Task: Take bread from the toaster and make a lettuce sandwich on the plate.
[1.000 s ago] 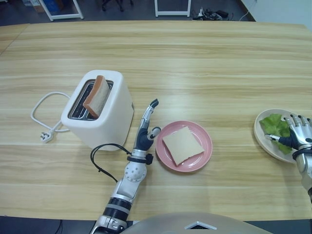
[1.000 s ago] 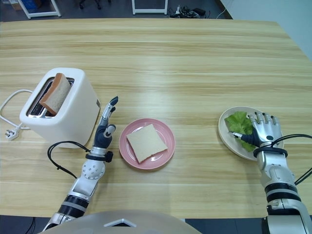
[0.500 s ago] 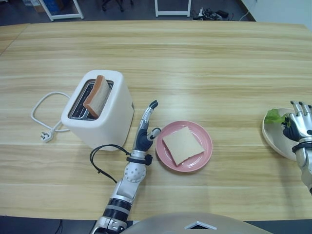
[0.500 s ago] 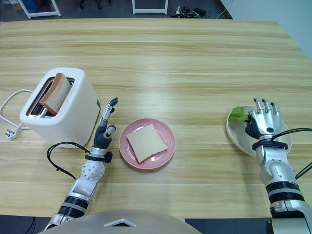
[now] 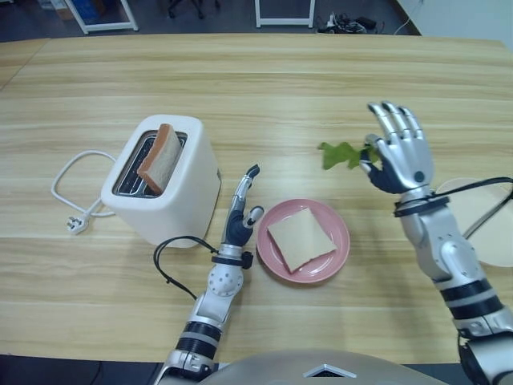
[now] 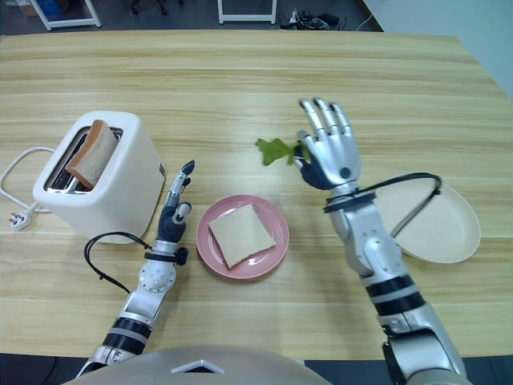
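Lettuce leaf (image 5: 341,154) held aloft in the right hand (image 5: 398,156)

Nearest lies the pink plate (image 5: 276,216), with one pale slice of bread (image 5: 300,239) flat on it, set a little askew. Just beside the plate's left rim, the left hand (image 5: 243,204) is held well above the table (image 5: 321,88), in the gap between plate and toaster (image 5: 172,192). Its forearm runs up from the near edge, and its fingers lie straight and pressed together, pointing away from the robot and holding nothing. A black cable loops on the wood by its wrist.

To the right, the cream plate (image 6: 437,224) sits near the table's right edge. The white toaster stands left of the left hand, with a browned slice (image 5: 159,157) leaning out of its slot and a white cord (image 5: 68,180) trailing off to the left.

Farther back, the right hand is raised off the table, its back toward the camera and its long fingers standing nearly upright. The leaf is pinched at the thumb side and sticks out to the hand's left, hanging in the air beyond the pink plate's far right rim, well apart from the cream plate.
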{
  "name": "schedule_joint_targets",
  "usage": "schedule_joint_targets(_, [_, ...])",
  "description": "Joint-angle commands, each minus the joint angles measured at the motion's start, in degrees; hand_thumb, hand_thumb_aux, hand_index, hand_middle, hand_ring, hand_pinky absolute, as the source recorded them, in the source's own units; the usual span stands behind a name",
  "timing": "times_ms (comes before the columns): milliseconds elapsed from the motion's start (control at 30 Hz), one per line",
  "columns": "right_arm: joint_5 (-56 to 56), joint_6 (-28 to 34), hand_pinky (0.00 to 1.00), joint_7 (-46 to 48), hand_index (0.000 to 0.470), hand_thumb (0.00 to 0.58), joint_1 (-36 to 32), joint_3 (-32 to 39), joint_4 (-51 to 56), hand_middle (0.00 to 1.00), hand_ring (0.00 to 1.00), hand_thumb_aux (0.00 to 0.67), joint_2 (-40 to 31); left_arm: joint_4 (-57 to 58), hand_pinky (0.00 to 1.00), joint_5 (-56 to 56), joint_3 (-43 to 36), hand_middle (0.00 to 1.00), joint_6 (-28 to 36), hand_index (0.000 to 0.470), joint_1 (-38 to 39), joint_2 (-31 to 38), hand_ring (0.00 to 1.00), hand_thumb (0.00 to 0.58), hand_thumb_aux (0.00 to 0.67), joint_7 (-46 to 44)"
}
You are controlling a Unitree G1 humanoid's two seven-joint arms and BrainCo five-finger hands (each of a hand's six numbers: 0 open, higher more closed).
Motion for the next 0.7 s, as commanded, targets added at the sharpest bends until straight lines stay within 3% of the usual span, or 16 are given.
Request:
schedule_joint_targets(33, [-1.8,-2.7,0.00,0.7,0.470,0.580,-0.4,6.6,5.6,0.00,0.00,0.670,3.8,1.1,0.00,-1.0,0.8,0.00,-0.1,0.000,-0.5,-0.5,0.00,0.000,0.000,-0.6])
schedule_joint_targets(267, [-2.5,-6.9,0.00,2.9,0.470,0.580,5.8,11.8,4.8,0.00,0.00,0.670,2.4,2.3,0.00,-0.3,1.0,0.00,-0.4,0.000,-0.6,-1.2,0.00,0.000,0.000,-0.5])
schedule_joint_targets(700, [-2.0,-8.8,0.00,9.0,0.470,0.580,11.9,8.1,-6.6,0.00,0.00,0.670,-2.0,4.9,0.00,0.8,0.9,0.00,-1.0,0.000,-1.3,-1.0,0.00,0.000,0.000,-0.3])
